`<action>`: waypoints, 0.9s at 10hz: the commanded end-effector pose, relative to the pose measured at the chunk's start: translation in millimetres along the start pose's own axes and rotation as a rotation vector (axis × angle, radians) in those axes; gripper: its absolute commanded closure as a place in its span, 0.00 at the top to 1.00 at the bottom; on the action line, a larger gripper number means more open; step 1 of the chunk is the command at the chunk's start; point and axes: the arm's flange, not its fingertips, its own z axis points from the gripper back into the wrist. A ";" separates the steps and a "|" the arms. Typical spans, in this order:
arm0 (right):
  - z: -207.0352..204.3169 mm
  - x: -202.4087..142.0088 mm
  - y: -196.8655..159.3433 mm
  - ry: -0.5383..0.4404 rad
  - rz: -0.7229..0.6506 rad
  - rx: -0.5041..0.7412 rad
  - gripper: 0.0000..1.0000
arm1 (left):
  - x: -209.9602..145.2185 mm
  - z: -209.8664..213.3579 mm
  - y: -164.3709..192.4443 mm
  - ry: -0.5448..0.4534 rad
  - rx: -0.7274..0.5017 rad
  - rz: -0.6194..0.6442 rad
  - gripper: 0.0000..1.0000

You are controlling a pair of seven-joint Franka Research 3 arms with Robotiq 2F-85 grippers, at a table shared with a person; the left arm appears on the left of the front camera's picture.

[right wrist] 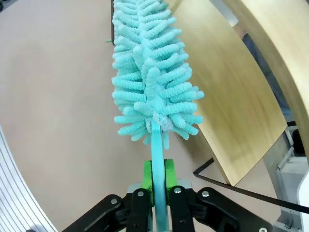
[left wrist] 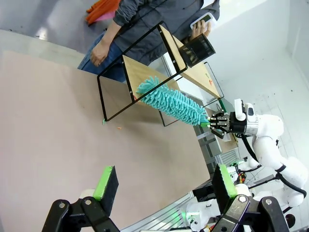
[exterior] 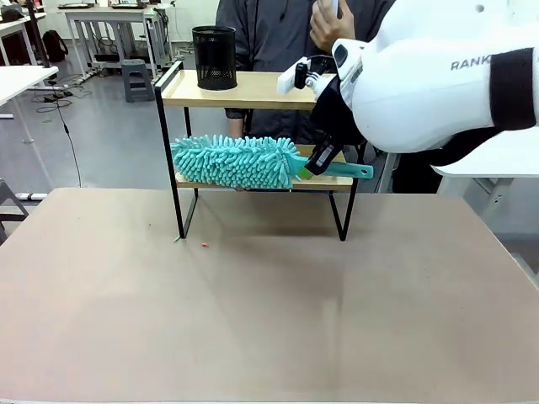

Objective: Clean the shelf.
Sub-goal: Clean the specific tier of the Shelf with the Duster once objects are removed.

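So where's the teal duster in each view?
Front view: duster centre, level with lower board of the shelf.
Left wrist view: duster upper centre, slanting across the frame.
Right wrist view: duster top centre, handle between fingers of right gripper.
Shared landmark: the shelf, its wooden boards.

Shelf (exterior: pixel 253 90) stands on table (exterior: pixel 253 320), mesh cup (exterior: pixel 214 57) atop.

Black mesh cup (exterior: pixel 214 57), brown tabletop (exterior: pixel 269 320), person in grey jacket (exterior: pixel 269 34), grey step stool (exterior: pixel 137 80) behind

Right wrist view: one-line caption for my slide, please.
Right gripper shut on a teal duster, its fluffy head alongside the lower board of the shelf.
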 end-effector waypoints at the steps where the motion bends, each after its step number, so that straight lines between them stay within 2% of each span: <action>1: -4.4 8.7 3.5 0.030 0.007 0.001 0.13 | 1.0 -3.2 -2.2 -0.009 -0.008 -0.018 1.00; 3: -9.8 10.6 11.7 0.056 0.078 0.054 0.13 | 1.0 -3.2 -2.2 -0.009 -0.008 -0.018 1.00; 6: 5.4 4.0 11.9 -0.031 0.173 0.195 0.13 | 1.0 -3.2 -2.2 -0.009 -0.008 -0.018 1.00; 8: 12.6 -9.6 8.9 -0.025 0.175 0.255 0.13 | 1.0 -3.2 -2.2 -0.009 -0.008 -0.018 1.00; 9: 17.9 -16.4 9.2 -0.038 0.217 0.333 0.13 | 1.0 -3.2 -2.2 -0.009 -0.008 -0.018 1.00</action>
